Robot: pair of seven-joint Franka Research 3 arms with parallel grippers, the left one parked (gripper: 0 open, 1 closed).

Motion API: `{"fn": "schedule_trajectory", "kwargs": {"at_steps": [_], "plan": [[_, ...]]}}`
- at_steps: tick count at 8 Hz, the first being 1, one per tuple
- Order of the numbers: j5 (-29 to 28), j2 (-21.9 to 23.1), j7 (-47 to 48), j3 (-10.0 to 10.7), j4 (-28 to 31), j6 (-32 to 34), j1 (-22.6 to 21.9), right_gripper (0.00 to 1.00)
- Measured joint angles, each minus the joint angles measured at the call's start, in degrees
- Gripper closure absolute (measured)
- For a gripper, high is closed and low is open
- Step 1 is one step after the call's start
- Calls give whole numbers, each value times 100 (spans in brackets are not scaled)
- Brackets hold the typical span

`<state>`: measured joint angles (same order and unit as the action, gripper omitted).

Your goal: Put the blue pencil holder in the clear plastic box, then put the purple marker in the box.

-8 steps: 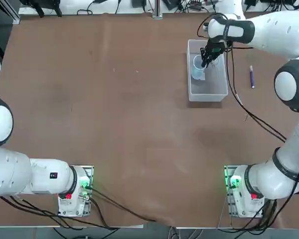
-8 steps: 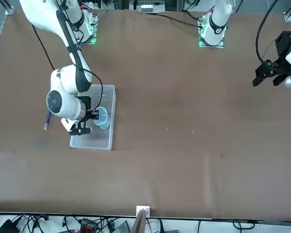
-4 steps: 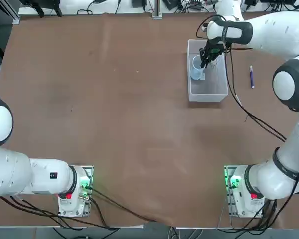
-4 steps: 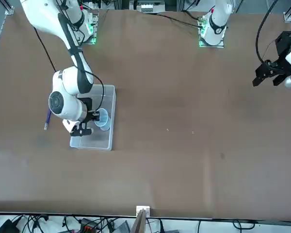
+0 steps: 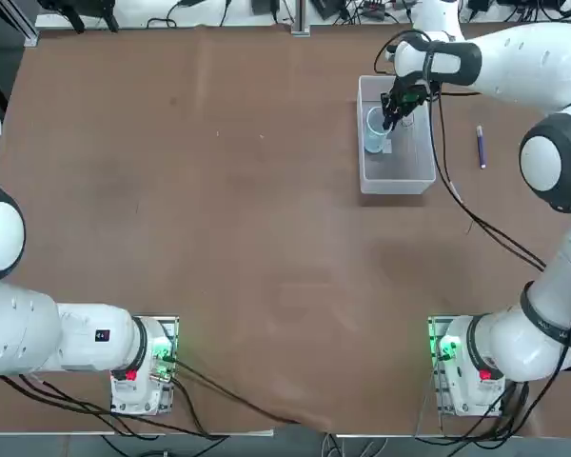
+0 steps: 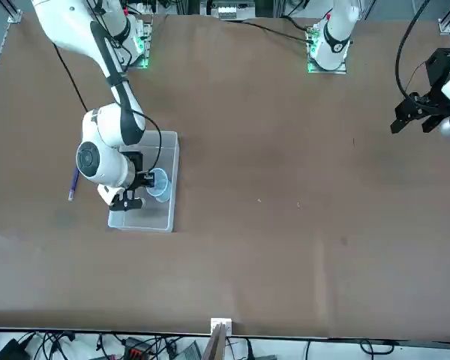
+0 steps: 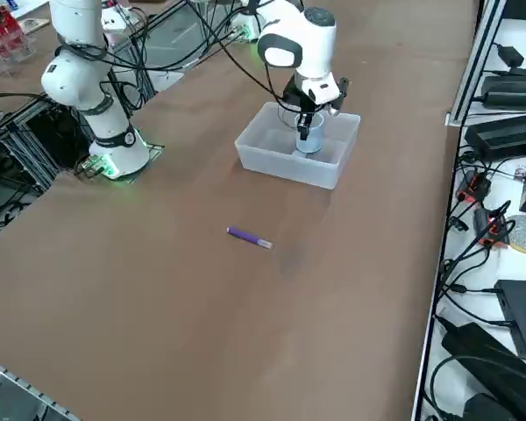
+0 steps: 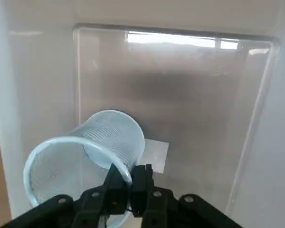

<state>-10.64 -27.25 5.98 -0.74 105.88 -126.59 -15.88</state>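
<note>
Blue pencil holder (image 8: 83, 159) is inside the clear plastic box (image 5: 397, 177), tilted, its rim pinched by the right hand (image 8: 129, 183), jaws narrow and clamped on the rim wall. It sits at the box's far-left part in the top view, beside the white label (image 8: 154, 154). Box holds nothing else. Purple marker (image 5: 480, 148) lies on the table (image 5: 219, 209) right of the box, well apart, long axis near-to-far. Judging: release first, then shift right.
</note>
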Motion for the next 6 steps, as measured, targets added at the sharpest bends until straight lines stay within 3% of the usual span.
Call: {"fn": "schedule_trajectory", "kwargs": {"at_steps": [5, 6], "plan": [[-10, -17, 0, 3, -31, -8, 0, 84], [-10, -20, 0, 3, -37, -9, 0, 71]]}}
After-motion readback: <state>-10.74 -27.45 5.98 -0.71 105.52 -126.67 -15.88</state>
